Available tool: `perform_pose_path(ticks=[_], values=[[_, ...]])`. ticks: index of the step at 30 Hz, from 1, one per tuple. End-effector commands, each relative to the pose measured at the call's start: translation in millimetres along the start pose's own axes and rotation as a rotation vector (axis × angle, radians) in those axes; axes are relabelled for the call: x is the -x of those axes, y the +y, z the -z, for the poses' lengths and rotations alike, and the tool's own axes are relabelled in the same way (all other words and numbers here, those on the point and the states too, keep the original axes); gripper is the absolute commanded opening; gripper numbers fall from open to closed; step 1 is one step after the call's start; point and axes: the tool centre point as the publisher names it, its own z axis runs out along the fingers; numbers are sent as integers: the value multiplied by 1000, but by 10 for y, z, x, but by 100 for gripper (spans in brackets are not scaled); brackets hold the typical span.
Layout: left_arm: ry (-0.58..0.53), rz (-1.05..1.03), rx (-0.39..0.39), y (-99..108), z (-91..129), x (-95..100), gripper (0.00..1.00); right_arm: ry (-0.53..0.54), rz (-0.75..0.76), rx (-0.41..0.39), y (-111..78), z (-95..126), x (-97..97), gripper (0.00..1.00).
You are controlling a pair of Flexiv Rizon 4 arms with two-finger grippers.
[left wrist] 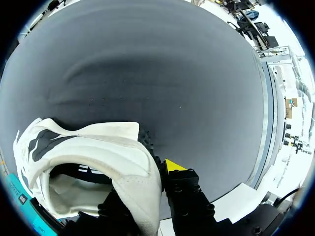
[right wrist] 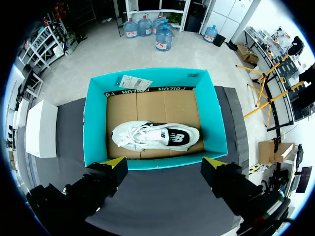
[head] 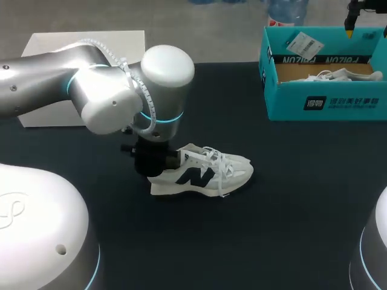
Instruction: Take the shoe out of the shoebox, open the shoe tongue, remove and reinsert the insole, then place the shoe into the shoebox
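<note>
Head view puts the shoe on its sole near the middle of the table, out of the teal shoebox at the far right corner. We judge that spot leaves the tongue and insole open to both arms. Our left gripper is at the heel. In the left wrist view the heel wall fills the gap between its fingers, with one yellow tip against the outside and the other finger's dark body on the inner side, so we read it as clamped there to steady the shoe. Our right gripper hangs over the shoebox's near wall with its fingers spread wide and holding nothing. A second shoe lies on its sole on the cardboard floor. A white box sits at the far left edge. Much is hidden: the left arm's wrist covers the heel from above, the collar hides the inner fingertip, and the toe is cut off in the left wrist view. We cannot tell whether the insole is seated.
</note>
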Motion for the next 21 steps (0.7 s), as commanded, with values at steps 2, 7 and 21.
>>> perform_pose_path(ticks=[2, 7, 21], values=[[-4, -7, -1, -10, -98, 33, 0, 1, 0, 1, -6, -2, 3, 100], [2, -17, -9, -20, -120, 25, 0, 1, 0, 1, -6, -2, 3, 100], [-98, 66, -144, -45, 498, -211, 100, 1, 0, 1, -6, -2, 3, 100]])
